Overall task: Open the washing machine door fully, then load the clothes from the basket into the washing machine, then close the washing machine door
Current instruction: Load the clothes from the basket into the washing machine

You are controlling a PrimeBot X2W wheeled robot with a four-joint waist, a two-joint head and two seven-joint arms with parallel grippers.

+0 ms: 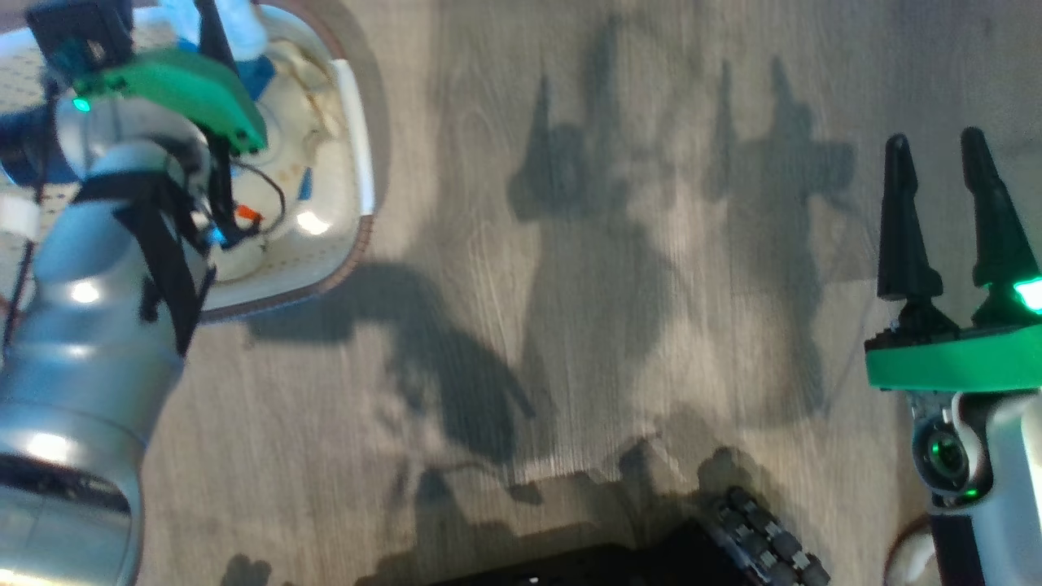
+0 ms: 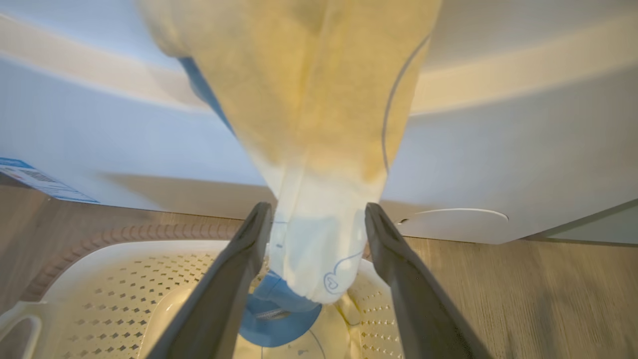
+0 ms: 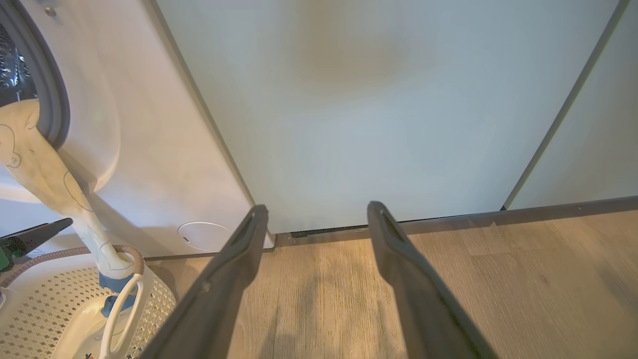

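The garment (image 2: 319, 124) hangs from drum mouth (image 3: 55, 99), upper left, into basket (image 2: 99, 289), lower left. Fingers of left gripper (image 2: 316, 208) stand apart astride it; right gripper (image 3: 316, 207), bottom centre, likewise apart. Unclamped, garment may slip out.

cream clothes (image 3: 47, 179) hang stretched from the washing machine (image 3: 149, 149) drum mouth down into the basket (image 3: 40, 304).

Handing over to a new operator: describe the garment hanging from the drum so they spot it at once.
Find the white washing machine and its grey-ringed drum mouth. A long cream garment hangs from that mouth down into the perforated basket on the floor below. Nothing else bridges machine and basket; it carries thin line drawings and ends in blue.
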